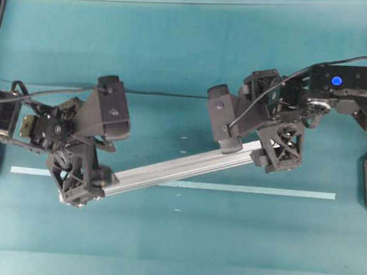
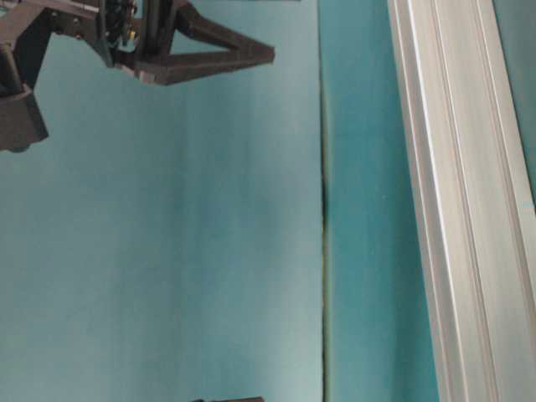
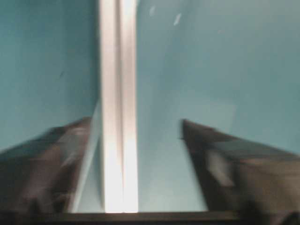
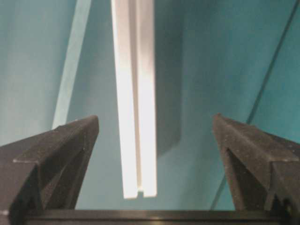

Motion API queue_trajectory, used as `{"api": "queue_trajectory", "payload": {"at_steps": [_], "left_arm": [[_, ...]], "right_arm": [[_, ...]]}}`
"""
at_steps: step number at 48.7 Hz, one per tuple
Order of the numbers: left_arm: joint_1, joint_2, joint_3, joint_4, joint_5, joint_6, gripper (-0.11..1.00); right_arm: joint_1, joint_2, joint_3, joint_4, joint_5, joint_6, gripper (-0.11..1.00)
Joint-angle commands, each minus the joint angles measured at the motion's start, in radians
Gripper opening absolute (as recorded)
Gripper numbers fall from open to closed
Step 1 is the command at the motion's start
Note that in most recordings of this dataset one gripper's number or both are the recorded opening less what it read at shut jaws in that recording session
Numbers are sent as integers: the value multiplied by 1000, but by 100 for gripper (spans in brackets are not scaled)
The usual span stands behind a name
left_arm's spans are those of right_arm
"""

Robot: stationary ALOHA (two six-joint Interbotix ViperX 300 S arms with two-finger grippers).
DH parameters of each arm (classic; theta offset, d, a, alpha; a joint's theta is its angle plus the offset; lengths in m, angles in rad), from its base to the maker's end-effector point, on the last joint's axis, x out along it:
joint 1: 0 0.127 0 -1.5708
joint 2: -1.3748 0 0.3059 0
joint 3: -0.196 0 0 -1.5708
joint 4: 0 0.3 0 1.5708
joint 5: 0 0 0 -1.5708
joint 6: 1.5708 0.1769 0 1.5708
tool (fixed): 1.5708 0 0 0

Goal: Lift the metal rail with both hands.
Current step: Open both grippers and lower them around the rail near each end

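The metal rail [image 1: 182,165] is a long grooved silver bar running diagonally from lower left to upper right, crossing the pale tape strip. My left gripper [image 1: 84,181] straddles its lower-left end and stands open. In the left wrist view the rail [image 3: 119,117] is blurred, close to the left finger [image 3: 56,154] with a wide gap on the right. My right gripper [image 1: 263,152] is open over the upper-right end. The rail's square end [image 4: 139,190] sits between those fingers, touching neither. The table-level view shows the rail [image 2: 469,209] and one black finger [image 2: 209,59].
A thin pale tape strip [image 1: 242,189] lies along the teal table below the rail, also seen in the right wrist view as the tape strip [image 4: 70,65]. A dark seam [image 1: 167,94] crosses the table behind the arms. Black frame posts stand at the far corners.
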Motion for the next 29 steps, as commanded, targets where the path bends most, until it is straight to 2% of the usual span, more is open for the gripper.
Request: {"api": "queue_trajectory", "payload": {"at_steps": [1, 3, 19, 29], "left_arm": [[-5, -11, 5, 3, -18, -2, 94], [-5, -8, 11, 3, -23, -2, 97], [-5, 43, 40, 3, -46, 2, 98], [-5, 83, 71, 3, -126, 0, 98]], "right_arm": [[0, -2, 0, -6, -23, 2, 98], [-2, -3, 5, -8, -23, 0, 98], [-3, 5, 40, -8, -61, -3, 98], [-3, 14, 84, -8, -118, 0, 98]]}}
